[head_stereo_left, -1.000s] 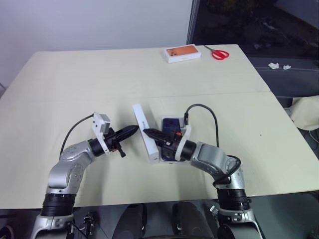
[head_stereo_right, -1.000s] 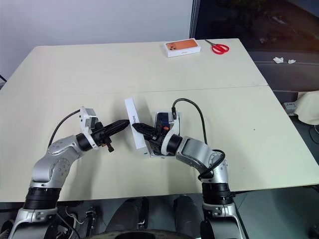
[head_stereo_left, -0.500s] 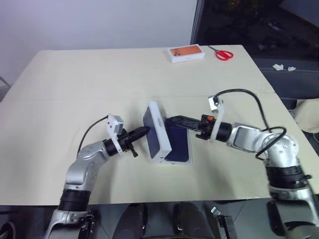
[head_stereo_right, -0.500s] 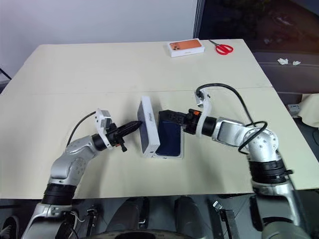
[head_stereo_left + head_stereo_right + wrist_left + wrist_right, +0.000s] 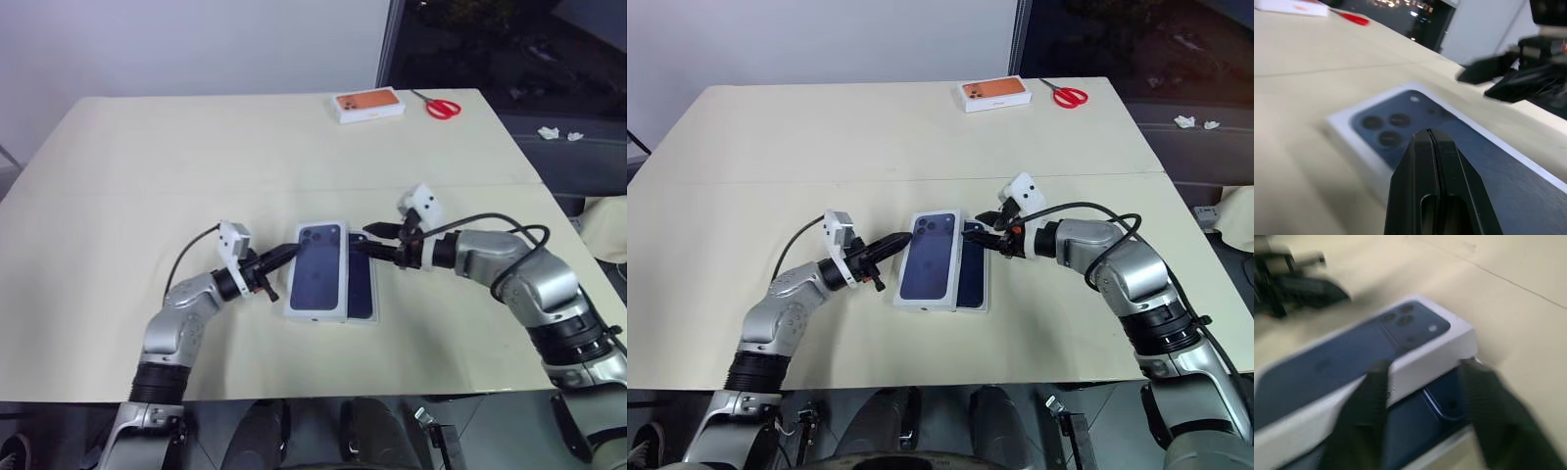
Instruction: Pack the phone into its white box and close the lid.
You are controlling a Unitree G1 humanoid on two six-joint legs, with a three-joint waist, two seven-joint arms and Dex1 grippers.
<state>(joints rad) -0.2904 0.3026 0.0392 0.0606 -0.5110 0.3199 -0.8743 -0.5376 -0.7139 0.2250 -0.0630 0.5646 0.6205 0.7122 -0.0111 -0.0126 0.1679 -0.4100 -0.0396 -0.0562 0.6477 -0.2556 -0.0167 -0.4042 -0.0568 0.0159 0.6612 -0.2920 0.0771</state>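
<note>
A: Two end effectors flank the lid (image 5: 318,270). The left end effector (image 5: 285,256) is pinched fully together, its tip at the lid's near edge. The right end effector (image 5: 373,241) has its fingers spread narrowly at the opposite side, gripping nothing that can be made out.

B: And the phone?

A: The phone (image 5: 361,284) lies in the white box (image 5: 364,320), just in front of the right end effector's tips. The lid sits printed side up but shifted toward the left end effector, so a strip of the phone and the box rim stay uncovered on the right end effector's side. In the right wrist view the lid's corner (image 5: 1459,340) appears to ride above the phone, not seated.

B: What could go wrong from here?

A: Likely a jam: pressing down while the lid is offset could wedge its wall on the box rim or on the phone. A sideways push from the left tip might drag box and lid together across the bench (image 5: 147,176) rather than aligning them. The right fingers could also get caught under the lid's edge.
</note>
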